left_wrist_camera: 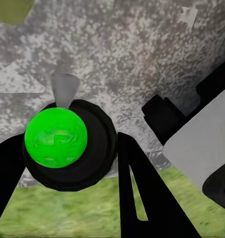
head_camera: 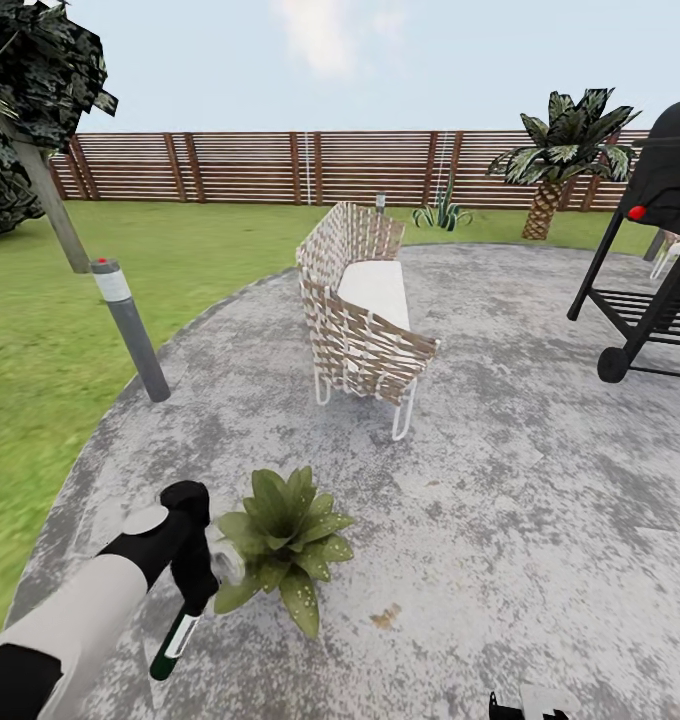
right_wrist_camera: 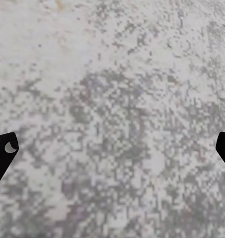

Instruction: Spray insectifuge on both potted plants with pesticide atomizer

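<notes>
The pesticide atomizer (head_camera: 176, 636), a slim dark bottle with a green and white label, hangs tilted below my left gripper (head_camera: 195, 588), which is shut on it. In the left wrist view the atomizer (left_wrist_camera: 56, 137) appears end-on as a black round with a bright green centre between the black fingers (left_wrist_camera: 139, 193). A small grey cone juts from it over the stone. One potted plant (head_camera: 282, 543), a low rosette of pointed green leaves, sits on the patio just right of that gripper. My right gripper (right_wrist_camera: 112, 148) is open above bare stone, and its tips also show low in the head view (head_camera: 525, 706).
Behind the plant on the round grey stone patio (head_camera: 520, 470) stands a woven bench (head_camera: 365, 305), with a black grill (head_camera: 655, 230) to the right. A grey bollard lamp (head_camera: 130, 325) marks the lawn edge on the left. Near the fence (head_camera: 250, 165) are a spiky green plant (head_camera: 442, 212) and a palm (head_camera: 560, 150).
</notes>
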Motion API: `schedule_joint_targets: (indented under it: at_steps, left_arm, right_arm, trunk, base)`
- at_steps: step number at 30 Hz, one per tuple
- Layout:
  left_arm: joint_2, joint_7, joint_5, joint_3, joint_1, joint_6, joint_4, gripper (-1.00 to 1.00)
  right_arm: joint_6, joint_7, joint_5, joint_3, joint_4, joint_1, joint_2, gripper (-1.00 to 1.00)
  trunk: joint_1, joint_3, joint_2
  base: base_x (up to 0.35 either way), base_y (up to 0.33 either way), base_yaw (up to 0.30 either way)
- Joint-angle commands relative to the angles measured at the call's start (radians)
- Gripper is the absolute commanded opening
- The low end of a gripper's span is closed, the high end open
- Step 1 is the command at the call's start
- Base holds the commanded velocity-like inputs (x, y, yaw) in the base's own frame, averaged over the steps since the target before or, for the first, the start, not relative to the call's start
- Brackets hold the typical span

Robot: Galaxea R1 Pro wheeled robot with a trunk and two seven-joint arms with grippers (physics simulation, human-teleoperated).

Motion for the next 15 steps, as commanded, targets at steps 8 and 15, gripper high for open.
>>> schedule_joint_targets:
  at_steps: [8,15]
  left_arm:
    - [0.102,-0.004,-0.004,-0.005,0.020,0.008,0.020,-1.00]
    - [0.047,-0.001,-0.009,-0.006,0.053,0.008,0.009,-1.00]
  right_arm:
    - [-0.003,-0.003,0.010,-0.006,0.001,-0.001,0.000,1.00]
    - [-0.003,-0.003,0.010,-0.006,0.001,-0.001,0.000,1.00]
  trunk:
    - [0.000,-0.001,0.000]
    - [0.000,-0.001,0.000]
  base:
    - [0.000,0.000,0.000]
    - [0.000,0.000,0.000]
